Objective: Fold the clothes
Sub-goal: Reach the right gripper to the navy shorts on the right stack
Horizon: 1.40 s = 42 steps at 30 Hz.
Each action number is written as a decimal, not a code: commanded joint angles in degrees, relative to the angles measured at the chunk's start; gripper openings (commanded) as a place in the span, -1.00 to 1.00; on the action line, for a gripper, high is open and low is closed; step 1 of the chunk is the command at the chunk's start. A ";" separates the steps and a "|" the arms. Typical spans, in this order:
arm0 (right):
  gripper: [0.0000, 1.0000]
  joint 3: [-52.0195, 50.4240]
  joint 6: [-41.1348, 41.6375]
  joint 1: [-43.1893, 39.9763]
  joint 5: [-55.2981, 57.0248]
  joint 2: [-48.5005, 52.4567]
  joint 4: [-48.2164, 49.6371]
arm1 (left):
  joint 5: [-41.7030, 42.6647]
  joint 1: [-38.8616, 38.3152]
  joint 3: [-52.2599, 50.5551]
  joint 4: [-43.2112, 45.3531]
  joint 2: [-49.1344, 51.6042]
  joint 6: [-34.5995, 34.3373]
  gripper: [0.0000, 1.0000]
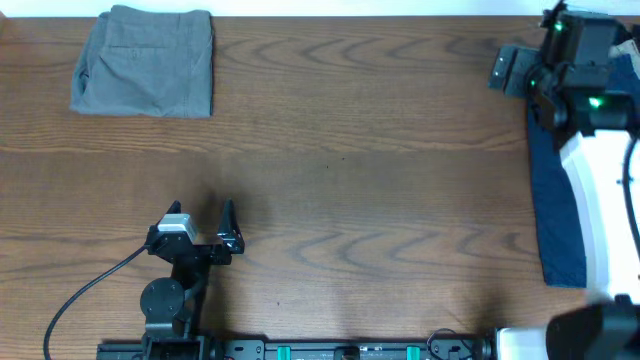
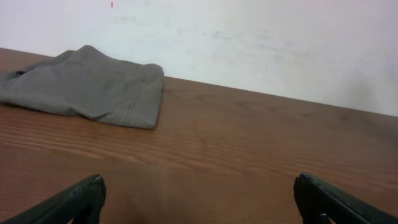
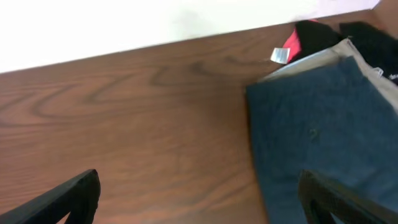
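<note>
A folded grey-green pair of shorts (image 1: 145, 62) lies at the far left corner of the table; it also shows in the left wrist view (image 2: 87, 87). A dark navy blue pair (image 1: 555, 200) lies along the right edge, partly under the right arm, and shows in the right wrist view (image 3: 323, 124). A tan pair (image 3: 329, 55) peeks out from under it. My left gripper (image 1: 205, 222) is open and empty over bare wood near the front, its fingers wide apart (image 2: 199, 199). My right gripper (image 3: 199, 199) is open and empty at the far right, its right finger above the navy cloth's edge.
The wooden table (image 1: 380, 180) runs up to a white wall behind. Red and black items (image 3: 298, 37) lie beyond the navy pile. The right arm's white body (image 1: 600, 200) stretches along the right edge. A black cable (image 1: 90, 290) trails from the left arm.
</note>
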 commanded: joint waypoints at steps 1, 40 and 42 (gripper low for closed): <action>0.98 1.53 -5.55 -0.42 9.14 4.66 2.29 | 0.79 -0.20 -0.90 -2.05 -0.24 0.98 0.96; 0.92 7.63 -16.74 -5.57 27.43 41.94 16.90 | 0.79 -0.20 -0.90 -2.05 -0.24 0.98 0.96; 0.88 7.63 -16.74 -5.79 27.47 41.97 16.96 | 0.79 -0.20 -0.90 -2.05 -0.24 0.98 0.96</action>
